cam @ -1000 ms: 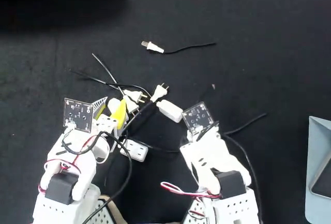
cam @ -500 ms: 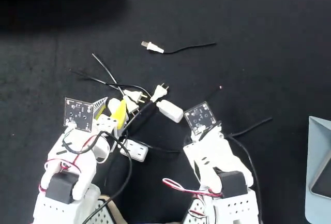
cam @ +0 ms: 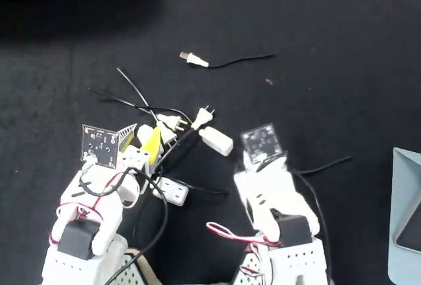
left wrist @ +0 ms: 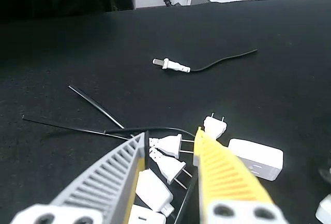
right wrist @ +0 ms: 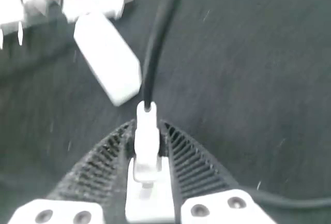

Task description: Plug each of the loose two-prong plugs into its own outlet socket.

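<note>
My left gripper (left wrist: 169, 135) stands open low over a cluster of white two-prong plugs (left wrist: 166, 145), its grey finger (left wrist: 111, 175) and yellow finger (left wrist: 222, 180) on either side of them. In the high view that left gripper (cam: 142, 139) sits left of the plug cluster (cam: 172, 124). A white outlet socket block (left wrist: 256, 159) lies beside the cluster. A further plug (cam: 194, 59) on a black cord lies far out on the table. My right gripper (right wrist: 146, 127) is shut on a white plug (right wrist: 146, 138) whose black cord runs away from it, close to the outlet block (right wrist: 107, 66).
A second white outlet block (cam: 171, 191) lies between the two arm bases. Loose black cords (cam: 135, 94) fan out from the cluster. A pale blue tray (cam: 404, 216) stands at the right edge. The black mat (cam: 329, 54) stretches open at the back and right.
The right arm has moved back and slightly to the right from the outlet block, carrying its plug; the trailing cord shifted with it. The left arm has stayed put.
</note>
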Tool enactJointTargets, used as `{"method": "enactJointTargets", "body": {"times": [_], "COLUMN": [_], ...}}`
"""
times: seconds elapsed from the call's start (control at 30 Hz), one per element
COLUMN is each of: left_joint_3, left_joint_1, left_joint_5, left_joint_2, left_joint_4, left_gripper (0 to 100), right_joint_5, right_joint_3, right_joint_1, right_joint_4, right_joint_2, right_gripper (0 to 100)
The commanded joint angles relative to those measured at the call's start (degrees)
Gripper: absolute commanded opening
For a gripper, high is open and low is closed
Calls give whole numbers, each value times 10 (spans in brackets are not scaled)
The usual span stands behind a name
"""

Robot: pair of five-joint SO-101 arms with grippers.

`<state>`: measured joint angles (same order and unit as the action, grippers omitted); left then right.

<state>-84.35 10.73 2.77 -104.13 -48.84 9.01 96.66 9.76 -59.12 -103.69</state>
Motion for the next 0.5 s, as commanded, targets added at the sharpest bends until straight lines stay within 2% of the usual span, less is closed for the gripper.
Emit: {"method": "enactJointTargets", "body": {"times": [0.0, 0.27, 0.47], "left_joint_3": [5, 5, 11], "left_joint_1": [-6, -5, -6], "left_joint_5": [4, 4, 4], "left_joint_2": [-1, -1, -1], "left_joint_4": [-1, -1, 7], "left_gripper": [159, 160, 163], "right_joint_5": [-7, -28, -95], "right_joint_3": [-2, -8, -86], "right_joint_1": [-8, 17, 141], "right_joint_4": [76, 138, 105], "right_joint_2": [-44, -44, -48], "right_gripper": [12, 12, 12]}}
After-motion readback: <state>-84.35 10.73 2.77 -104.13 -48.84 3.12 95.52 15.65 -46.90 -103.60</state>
